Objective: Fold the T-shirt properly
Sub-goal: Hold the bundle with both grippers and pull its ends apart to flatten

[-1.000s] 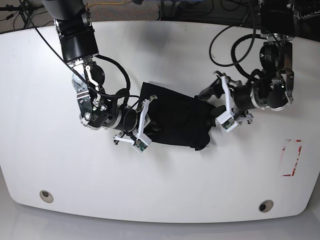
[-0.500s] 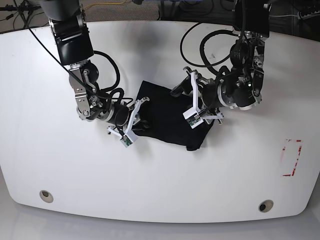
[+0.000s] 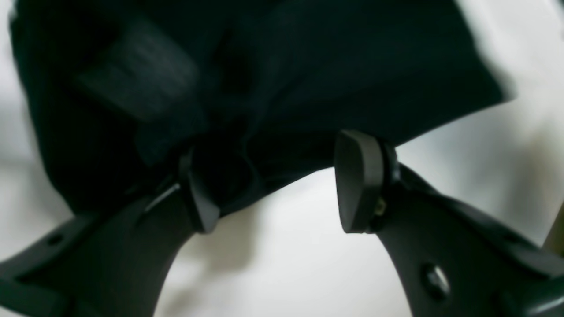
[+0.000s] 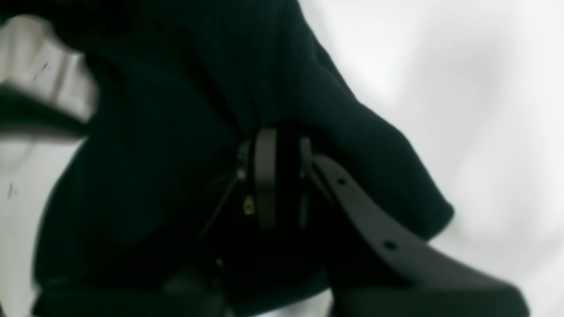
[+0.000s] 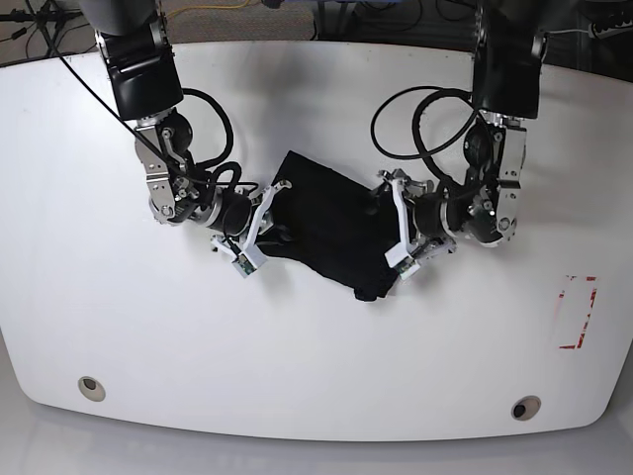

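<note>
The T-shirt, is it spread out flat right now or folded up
Folded up. In the base view the T-shirt is a compact, slanted bundle on the white table, with no sleeves spread out. How neatly it is folded, cannot tell.

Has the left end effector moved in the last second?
Yes. The left end effector has moved inward over the T-shirt, farther from the red marking on the table.

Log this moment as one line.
T-shirt: bunched on table | left gripper: open at hem | right gripper: shut on T-shirt
</note>
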`<state>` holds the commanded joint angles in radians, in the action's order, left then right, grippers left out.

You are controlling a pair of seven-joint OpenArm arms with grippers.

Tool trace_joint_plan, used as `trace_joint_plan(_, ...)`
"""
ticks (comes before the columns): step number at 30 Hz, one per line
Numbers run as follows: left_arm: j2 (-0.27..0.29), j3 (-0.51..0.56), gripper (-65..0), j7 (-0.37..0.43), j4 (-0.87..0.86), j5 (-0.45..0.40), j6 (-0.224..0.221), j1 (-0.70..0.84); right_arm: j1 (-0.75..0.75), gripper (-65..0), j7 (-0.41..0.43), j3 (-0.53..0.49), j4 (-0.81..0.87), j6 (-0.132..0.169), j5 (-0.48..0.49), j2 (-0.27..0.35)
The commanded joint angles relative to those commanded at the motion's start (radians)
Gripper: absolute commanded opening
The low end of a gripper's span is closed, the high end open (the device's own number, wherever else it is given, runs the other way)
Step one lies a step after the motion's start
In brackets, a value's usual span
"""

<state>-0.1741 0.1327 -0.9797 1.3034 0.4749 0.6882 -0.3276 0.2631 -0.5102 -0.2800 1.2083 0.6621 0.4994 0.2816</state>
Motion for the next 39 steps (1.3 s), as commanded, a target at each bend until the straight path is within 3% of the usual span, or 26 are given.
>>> trace_joint_plan(9,-0.140,0.003,-28.3,0.087,-0.083,-0.018,-0.006,-0.120,-0.002,-59.5,0.000,0.000,0.002,0.003,0.000,-0.003)
trace_joint_plan(15,-0.196,0.000,-28.3,0.103,-0.135,-0.037,0.002,-0.212,-0.002,-59.5,0.000,0.000,0.003,0.003,0.000,-0.003)
trace_joint_plan(21,-0.213,0.000,-28.3,0.083,-0.101,0.087,0.002,-0.230,-0.002,-59.5,0.000,0.000,0.005,0.003,0.000,-0.005)
trace_joint_plan(24,-0.209,0.005,-28.3,0.046,-0.061,0.153,0.000,-0.224,-0.002,-59.5,0.000,0.000,0.005,0.003,0.000,-0.005)
trace_joint_plan(30,-0.100,0.002,-28.3,-0.054,0.072,0.273,-0.006,-0.164,-0.002,-59.5,0.000,0.000,0.005,0.003,0.000,-0.005)
trace_joint_plan(39,0.055,0.005,-28.3,-0.121,0.106,0.256,-0.006,-0.077,-0.002,-59.5,0.000,0.000,0.005,0.000,0.000,-0.005)
